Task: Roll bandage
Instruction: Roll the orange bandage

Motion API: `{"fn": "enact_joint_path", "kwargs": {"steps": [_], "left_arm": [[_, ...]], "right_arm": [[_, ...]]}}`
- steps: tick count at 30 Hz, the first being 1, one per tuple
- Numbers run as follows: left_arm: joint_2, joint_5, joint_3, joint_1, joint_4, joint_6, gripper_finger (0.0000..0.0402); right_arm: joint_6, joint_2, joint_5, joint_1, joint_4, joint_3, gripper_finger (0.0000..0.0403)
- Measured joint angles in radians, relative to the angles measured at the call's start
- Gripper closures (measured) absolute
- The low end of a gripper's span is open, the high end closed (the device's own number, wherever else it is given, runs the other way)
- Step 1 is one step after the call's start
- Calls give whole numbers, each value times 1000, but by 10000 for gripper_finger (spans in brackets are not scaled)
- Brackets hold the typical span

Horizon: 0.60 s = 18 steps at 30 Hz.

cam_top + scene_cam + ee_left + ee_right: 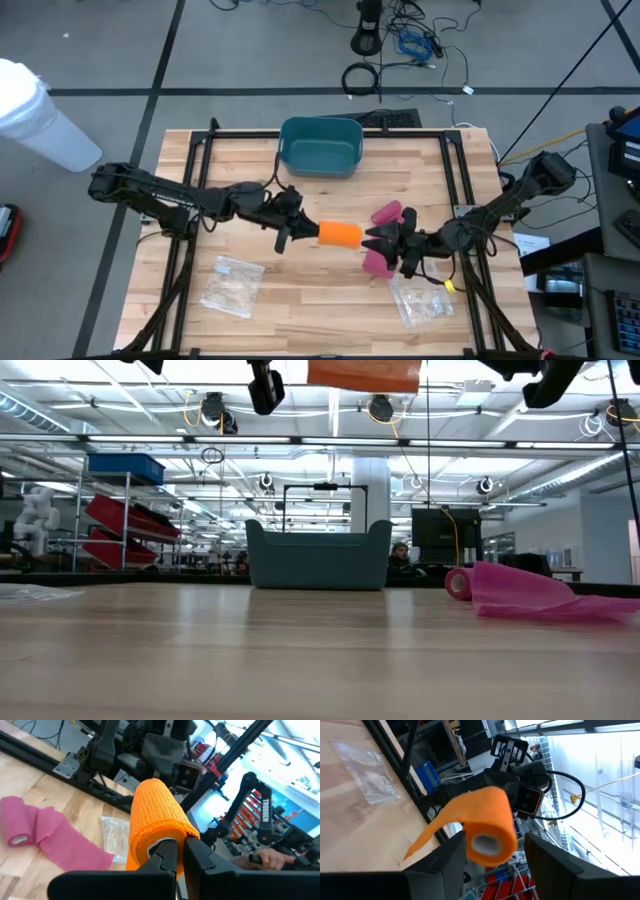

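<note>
Orange bandage roll (pixel 340 234) sits mid-air over the table centre, between my two grippers. Left gripper (pixel 296 232) is clamped tight on one end of it; left wrist view shows my two dark fingers (pixel 165 865) pinched almost together on the rim of the roll's hollow core (the overhead view can't show that). Right gripper (pixel 380 240) is at the other end, jaws part open. Right wrist view has my fingers (pixel 451 854) standing either side of the roll (pixel 487 832) with gaps, not visibly pressing it, so I'd call that one open and holding nothing. Same view shows a loose orange tail (pixel 432 832) hanging off the roll, which the overhead view misses.

Low view only catches the roll's underside (pixel 362 374) at the top edge, well clear of the table (pixel 300 650), confirming it's lifted.

Just beside the right gripper: pink bandage (pixel 385 238), partly unrolled, lying flat on the wood. Low view shows its rolled end (pixel 460 583) with fabric trailing away. Two clear plastic bags on the near part of the table, one per side (pixel 232 286) (pixel 420 300).

Farther back, teal bin (pixel 320 145) at the table's far edge. Beyond that, left wrist view picks up a person's hand (pixel 265 856) off the table.
</note>
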Motion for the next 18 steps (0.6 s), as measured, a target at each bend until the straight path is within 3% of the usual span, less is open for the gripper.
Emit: {"fn": "enact_joint_path", "kwargs": {"steps": [14,18], "left_arm": [[0,0,0,-6,0,-20,394],[1,-11,0,-6,-1,-12,394]], "right_arm": [[-32,3,-59,-62,48,0,218],[30,6,-154,-102,50,0,218]]}}
